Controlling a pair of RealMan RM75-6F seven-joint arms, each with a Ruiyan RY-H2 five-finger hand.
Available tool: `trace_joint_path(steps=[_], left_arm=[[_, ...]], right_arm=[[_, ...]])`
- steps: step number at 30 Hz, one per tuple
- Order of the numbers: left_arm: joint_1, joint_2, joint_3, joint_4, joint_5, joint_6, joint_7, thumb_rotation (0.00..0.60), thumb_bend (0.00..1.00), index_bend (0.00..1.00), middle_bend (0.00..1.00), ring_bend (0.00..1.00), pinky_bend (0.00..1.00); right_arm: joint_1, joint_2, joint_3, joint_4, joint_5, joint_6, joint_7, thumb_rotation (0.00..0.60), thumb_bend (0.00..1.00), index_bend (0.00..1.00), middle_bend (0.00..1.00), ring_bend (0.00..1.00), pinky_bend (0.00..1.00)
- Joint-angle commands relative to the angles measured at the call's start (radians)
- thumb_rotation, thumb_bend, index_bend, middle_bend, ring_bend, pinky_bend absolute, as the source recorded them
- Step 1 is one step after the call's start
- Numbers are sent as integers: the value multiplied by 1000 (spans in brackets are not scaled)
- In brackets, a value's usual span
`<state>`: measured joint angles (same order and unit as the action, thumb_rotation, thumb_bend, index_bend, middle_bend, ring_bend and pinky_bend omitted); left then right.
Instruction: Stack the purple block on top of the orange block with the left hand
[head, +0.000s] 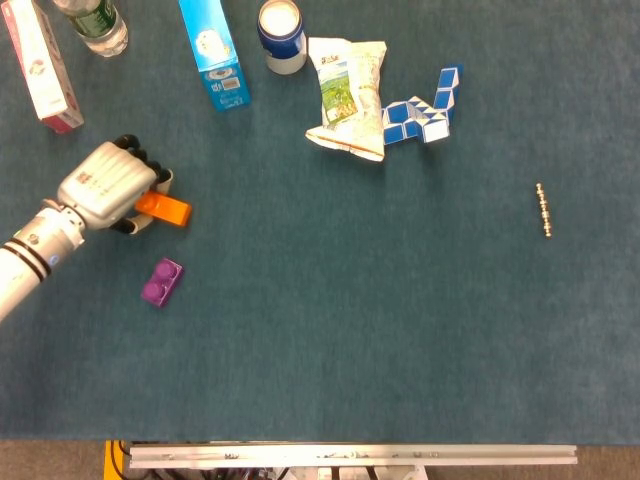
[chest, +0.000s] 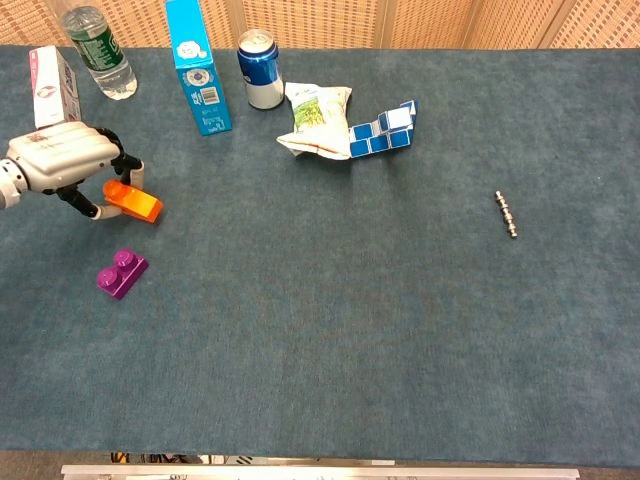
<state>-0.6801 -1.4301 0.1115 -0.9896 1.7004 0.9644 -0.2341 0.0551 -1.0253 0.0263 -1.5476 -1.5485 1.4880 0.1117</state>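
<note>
- Near the left edge of the blue-carpeted table (head: 350, 330), the robot's white-backed left hand (head: 108, 185) grasps one end of a small orange plastic block (head: 164, 209); whether the block is lifted or resting on the table cannot be told.
- Toward the front of the table from it and clear of it, a small purple plastic block with two round studs (head: 161, 282) lies flat and untouched.
- Along the back edge stand a pink-and-white carton (chest: 54, 86), a clear water bottle (chest: 99, 53), a tall blue carton (chest: 197, 67) and a blue drinks can (chest: 262, 68); a green-and-white snack bag (chest: 314, 120), a blue-and-white twist puzzle (chest: 382, 129) and a small metal rod (chest: 507, 214) lie further right.
- Judging by its looks, the purple block is light, rigid and smooth, best pinched across its two long sides, below the studs, so it stays level for stacking.
- No right hand shows in either view.
</note>
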Motion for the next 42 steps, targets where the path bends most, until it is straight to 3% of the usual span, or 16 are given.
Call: trace_joint_path(steps=[1,22,28,34,42], left_arm=[[-21,-8,-19,-22,-21,-26,25,600,295,469,498,377,213],[-116,-45,-81,-160,-105,-156,193,600,295,453,496,376,213],[-135,-61,-89,-168,-132,-193,224,600,295,369,431,335,213],[-131,-34,-93,-207,-157,-190,242,600,295,238,317,275,213],[-91,71,-78,-307,-156,-124,246,600,294,222,307,272,213]], right_arm=[[0,-1,0,3,-1,0,3,600,258,485,546,467,481],[-15,-1,0,38,8,12,48,600,258,485,546,467,481],[-20,-2,0,47,8,18,60,600,258,486,546,467,481],[-27,1,2,52,9,27,67,600,258,485,546,467,481],[-23,-2,2,55,6,21,70,600,258,485,546,467,481]])
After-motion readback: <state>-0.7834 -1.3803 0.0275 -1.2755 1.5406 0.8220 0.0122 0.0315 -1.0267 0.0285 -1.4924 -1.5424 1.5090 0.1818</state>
